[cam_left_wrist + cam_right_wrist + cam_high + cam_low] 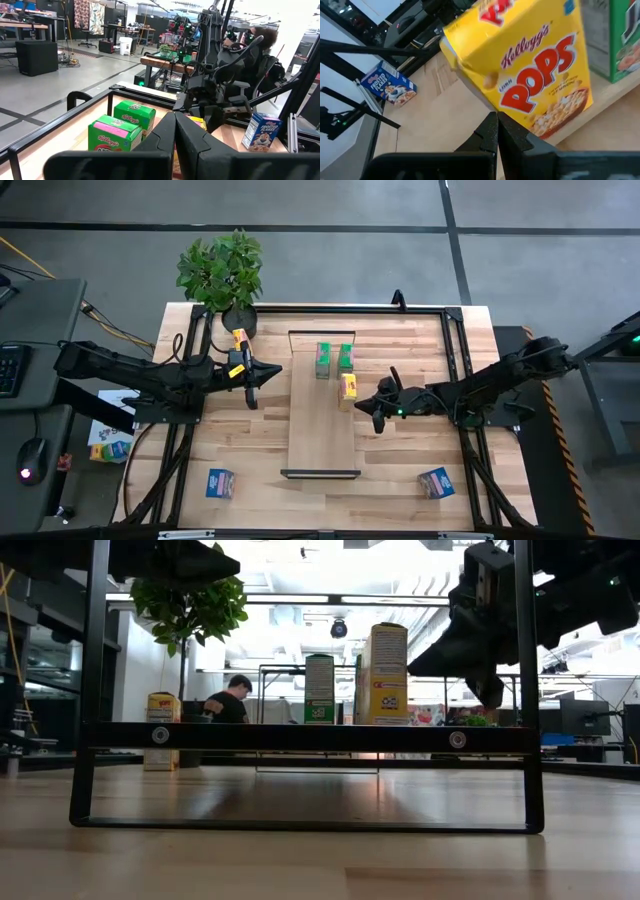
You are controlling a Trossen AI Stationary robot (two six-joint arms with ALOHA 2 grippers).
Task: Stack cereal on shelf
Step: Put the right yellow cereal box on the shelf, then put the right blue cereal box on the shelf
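Butcher-block tabletop (400,470) fills the black frame, and the shelf (322,430) lies along its middle, a long pale plank with black brackets at both short ends. Two green cereal boxes (334,359) stand side by side at the shelf's far end. One yellow cereal box (347,388) stands nearer, on the shelf's right edge, just beside the right gripper (378,414). That gripper's fingers are pressed together and hold nothing; its wrist view shows the yellow box close ahead of the closed tips. Another yellow box (240,340) stands off the shelf on the table's left, next to the left gripper (252,394), whose fingers are likewise clenched on nothing. Two blue boxes rest on the tabletop near the front corners, one on the left (220,482) and one on the right (436,482), both well apart from the shelf. A potted plant (224,275) sits at the far left corner. Beyond the table, the low view shows a seated person (229,700).
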